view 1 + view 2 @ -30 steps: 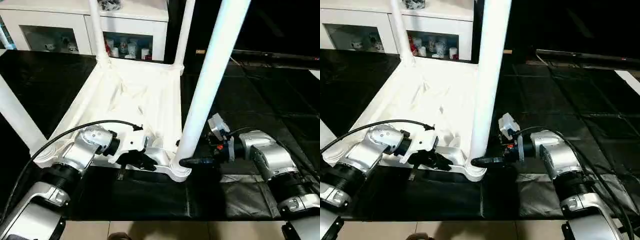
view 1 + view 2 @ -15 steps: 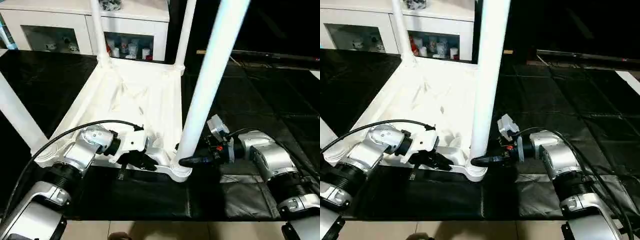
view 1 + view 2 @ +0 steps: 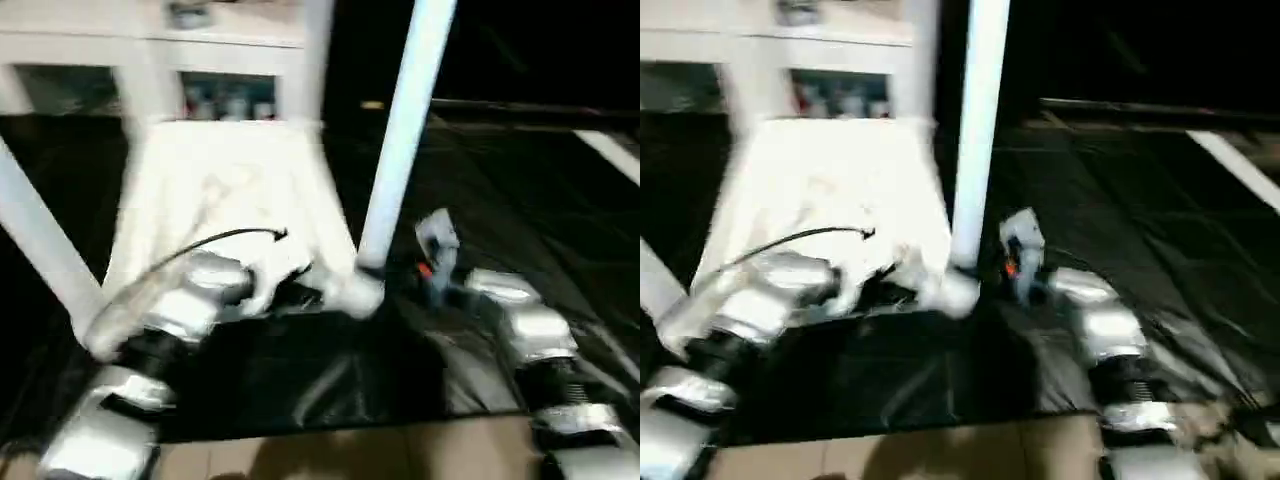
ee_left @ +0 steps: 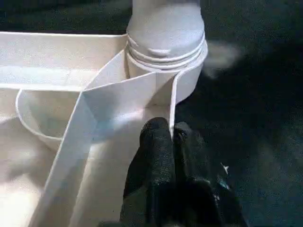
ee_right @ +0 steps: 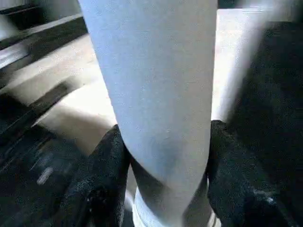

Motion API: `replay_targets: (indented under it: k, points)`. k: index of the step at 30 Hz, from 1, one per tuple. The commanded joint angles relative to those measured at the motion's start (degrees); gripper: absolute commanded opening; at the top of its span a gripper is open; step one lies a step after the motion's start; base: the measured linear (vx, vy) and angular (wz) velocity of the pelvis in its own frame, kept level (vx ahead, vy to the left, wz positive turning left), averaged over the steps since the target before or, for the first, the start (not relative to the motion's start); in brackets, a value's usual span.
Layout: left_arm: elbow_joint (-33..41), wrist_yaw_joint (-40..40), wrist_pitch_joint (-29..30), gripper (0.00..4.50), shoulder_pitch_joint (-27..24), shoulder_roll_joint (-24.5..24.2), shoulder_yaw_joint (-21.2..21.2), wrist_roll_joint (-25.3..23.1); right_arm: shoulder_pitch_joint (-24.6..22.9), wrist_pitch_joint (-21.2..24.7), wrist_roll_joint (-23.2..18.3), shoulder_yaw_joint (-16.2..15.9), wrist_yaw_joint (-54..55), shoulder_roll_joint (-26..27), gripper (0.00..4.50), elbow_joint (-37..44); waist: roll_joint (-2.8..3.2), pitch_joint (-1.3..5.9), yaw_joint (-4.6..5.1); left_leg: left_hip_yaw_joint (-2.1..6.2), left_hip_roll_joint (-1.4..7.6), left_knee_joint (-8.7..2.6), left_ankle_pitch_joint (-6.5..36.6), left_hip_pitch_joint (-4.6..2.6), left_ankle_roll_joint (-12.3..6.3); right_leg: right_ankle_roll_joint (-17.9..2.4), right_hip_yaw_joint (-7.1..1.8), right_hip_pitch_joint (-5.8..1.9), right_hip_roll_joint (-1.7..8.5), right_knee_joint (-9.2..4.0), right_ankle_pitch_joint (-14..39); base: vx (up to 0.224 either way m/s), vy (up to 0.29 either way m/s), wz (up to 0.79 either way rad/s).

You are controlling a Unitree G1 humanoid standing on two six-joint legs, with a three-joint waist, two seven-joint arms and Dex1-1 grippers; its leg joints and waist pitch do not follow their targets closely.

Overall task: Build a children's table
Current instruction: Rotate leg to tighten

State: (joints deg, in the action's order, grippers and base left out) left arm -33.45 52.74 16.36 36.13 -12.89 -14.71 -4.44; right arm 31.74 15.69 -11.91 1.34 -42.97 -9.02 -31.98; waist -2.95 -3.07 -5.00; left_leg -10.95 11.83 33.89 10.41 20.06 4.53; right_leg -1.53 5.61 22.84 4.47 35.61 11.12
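**Both grippers at the near corner of the upturned table**

We see the children's table [image 3: 215, 190] lying upside down on the black floor covering [image 3: 520, 190], taking up the left and centre of the head views, its ribbed underside facing up. Legs rise from its corners: the near-right leg [image 3: 400, 130] climbs from lower centre to the top edge, another leg [image 3: 40, 240] slants along the left edge, and a third stands at the far corner near the top centre. Behind the table, across the upper left, stands a white cabinet [image 3: 90, 55] with glass doors.

Our left gripper [image 4: 171, 142] sits at the lower centre of the left wrist view, its two black fingers pressed narrowly together on a thin upright rib of the table's rim, just beside the corner socket [image 4: 165, 52] where the leg seats. Our right gripper [image 5: 163, 156] holds the near-right leg low down, one black finger [image 5: 106, 175] on each side of the white shaft, touching it. In the head views, our silver left forearm [image 3: 180, 310] reaches in from lower left and the right forearm [image 3: 520, 330] from lower right, meeting at that corner.
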Motion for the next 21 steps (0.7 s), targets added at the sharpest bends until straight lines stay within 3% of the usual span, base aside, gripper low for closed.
replay_targets:
  k: [1,5,7,8,10,18,19,21]
  points:
    - [4.0,-3.2,1.2,0.0,1.2,5.7,-0.9,2.2,1.1,3.4,1.1,-2.1,6.8,4.1,1.97,-3.5,-0.24,3.32,-0.24,1.62,1.51,-4.27,13.0,0.37,0.85,-3.9,-2.85,-2.74,5.0,-6.4,28.5,0.0,0.0,0.0]
    - [3.3,-4.8,1.3,0.0,1.9,6.7,-1.3,1.3,1.8,-0.9,3.3,-4.1,7.1,5.1,1.97,-4.0,-0.13,3.62,-0.39,1.14,1.43,-3.98,10.9,0.01,-0.97,-6.1,-3.3,-2.49,4.59,-5.83,20.2,0.0,0.0,0.0]
    - [2.4,-5.2,0.5,0.0,2.4,6.0,-1.4,0.5,1.5,-0.9,2.9,-4.0,5.8,5.3,2.52,-3.2,-0.17,3.71,-0.63,0.98,1.43,-3.95,9.5,0.0,-1.78,-7.1,-3.44,-2.59,4.42,-5.46,16.6,0.0,0.0,0.0]
    - [2.4,-5.5,0.7,0.0,2.4,5.8,-1.3,0.1,1.4,-0.7,3.0,-3.9,5.8,5.4,2.65,-3.0,-0.14,3.83,-0.71,1.04,1.45,-3.99,8.1,0.28,-2.07,-7.7,-3.4,-2.99,4.42,-5.07,14.1,0.0,0.0,0.0]
    - [2.2,-5.8,0.5,0.0,2.6,4.8,-1.0,-0.6,0.6,-0.8,2.9,-4.2,4.4,5.0,2.67,-1.8,-0.14,3.84,-0.76,0.97,1.51,-4.03,7.0,0.21,-2.44,-8.5,-3.39,-3.0,4.33,-4.9,11.8,0.0,0.0,0.0]
    - [2.1,-0.6,-4.3,0.0,2.1,0.3,-2.3,-1.1,-1.2,-3.7,2.3,-4.4,-0.4,1.7,3.36,-0.7,0.21,3.91,-0.94,0.97,1.71,-4.12,7.7,-0.04,-2.58,-9.8,-3.41,-3.15,4.53,-4.66,9.0,0.0,0.0,0.0]
    - [1.7,5.0,-8.4,0.0,1.5,-2.3,-2.9,-0.3,-2.1,-5.8,2.0,-4.5,-5.5,-1.2,3.52,0.6,0.32,3.88,-1.1,0.97,1.6,-4.07,8.1,0.03,-2.67,-9.6,-3.38,-3.3,4.47,-4.81,9.1,0.0,0.0,0.0]
    - [1.6,7.4,-10.4,0.0,1.2,-3.2,-3.2,0.1,-2.2,-6.1,1.9,-4.5,-7.5,-2.6,3.57,0.8,0.37,3.81,-1.17,0.9,1.77,-4.11,8.3,-0.03,-2.85,-9.9,-3.48,-3.16,4.49,-4.61,8.8,0.0,0.0,0.0]
